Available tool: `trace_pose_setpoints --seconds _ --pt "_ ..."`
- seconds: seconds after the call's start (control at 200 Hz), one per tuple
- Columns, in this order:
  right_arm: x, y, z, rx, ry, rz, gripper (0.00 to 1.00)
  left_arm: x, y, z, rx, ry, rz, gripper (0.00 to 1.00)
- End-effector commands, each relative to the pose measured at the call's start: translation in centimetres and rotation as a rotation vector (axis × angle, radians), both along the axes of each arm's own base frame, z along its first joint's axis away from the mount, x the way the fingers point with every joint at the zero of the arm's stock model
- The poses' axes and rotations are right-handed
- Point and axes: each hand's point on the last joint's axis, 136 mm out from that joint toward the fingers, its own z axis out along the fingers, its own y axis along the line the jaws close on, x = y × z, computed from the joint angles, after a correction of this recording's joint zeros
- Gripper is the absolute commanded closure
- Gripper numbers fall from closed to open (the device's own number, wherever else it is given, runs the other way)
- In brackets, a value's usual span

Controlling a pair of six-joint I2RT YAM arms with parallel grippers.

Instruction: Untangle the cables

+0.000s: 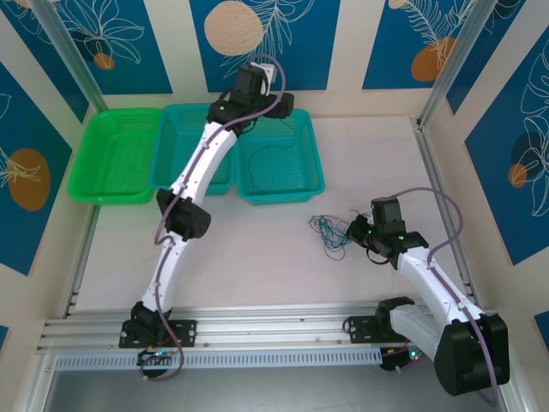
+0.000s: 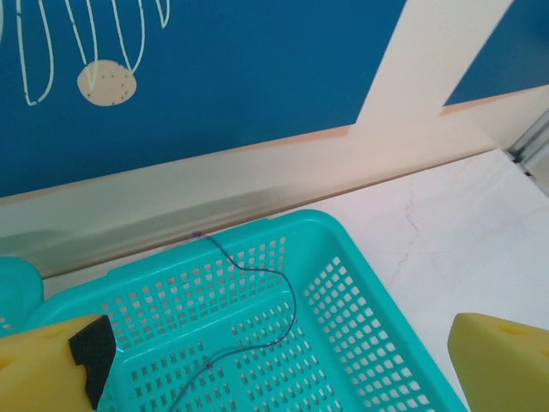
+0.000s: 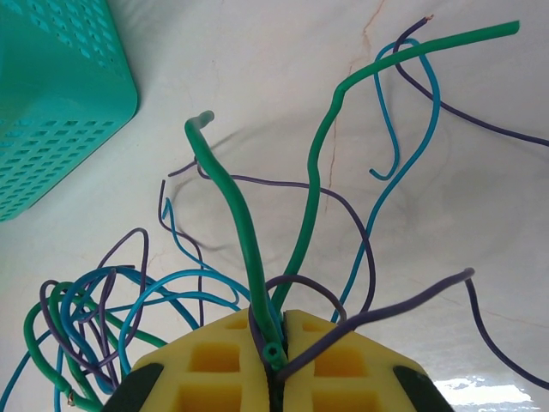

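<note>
A tangle of thin green, teal-blue and dark purple cables (image 1: pixel 329 230) lies on the white table, right of centre. My right gripper (image 1: pixel 358 232) sits at the tangle's right side. In the right wrist view that gripper (image 3: pixel 276 343) is shut on a green cable (image 3: pixel 232 197) and dark purple strands (image 3: pixel 343 206), while teal-blue cables (image 3: pixel 403 163) loop around them. One separate dark cable (image 2: pixel 283 292) lies in the right teal basket (image 2: pixel 343 232), also visible from above as a thin dark cable (image 1: pixel 257 163). My left gripper (image 1: pixel 276 105) hangs open over that basket's far rim, its yellow fingers (image 2: pixel 502 360) wide apart and empty.
Three baskets line the back of the table: a green basket (image 1: pixel 116 154), a middle teal basket (image 1: pixel 184 137) and the right teal basket (image 1: pixel 292 184). A corner of the teal basket (image 3: pixel 60 94) shows left of the tangle. Metal frame posts (image 1: pixel 446 69) and patterned walls enclose the table.
</note>
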Motion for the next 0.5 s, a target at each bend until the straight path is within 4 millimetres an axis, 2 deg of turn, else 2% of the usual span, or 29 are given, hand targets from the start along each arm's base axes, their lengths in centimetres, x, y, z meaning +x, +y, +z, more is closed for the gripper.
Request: trace_pose_setpoints --seconds 0.0,0.18,0.355,0.445,0.495 --pt "-0.1 0.7 0.6 0.016 -0.004 0.033 1.0 -4.9 -0.4 6.7 -0.027 -0.051 -0.087 0.0" --pt "-0.5 1.2 0.3 0.035 0.006 0.055 1.0 -11.6 -2.3 8.3 0.018 0.016 -0.216 0.04" --pt "-1.0 1.6 0.1 0.031 0.018 0.095 1.0 -18.2 -5.2 9.3 0.112 0.005 -0.369 0.08" --pt "-1.5 1.9 0.0 0.029 0.035 0.136 1.0 -20.3 -5.4 10.1 0.137 -0.004 -0.414 0.07" --pt "-1.7 2.1 0.0 0.026 0.044 0.165 1.0 -21.2 -4.6 10.7 0.141 0.0 -0.418 0.07"
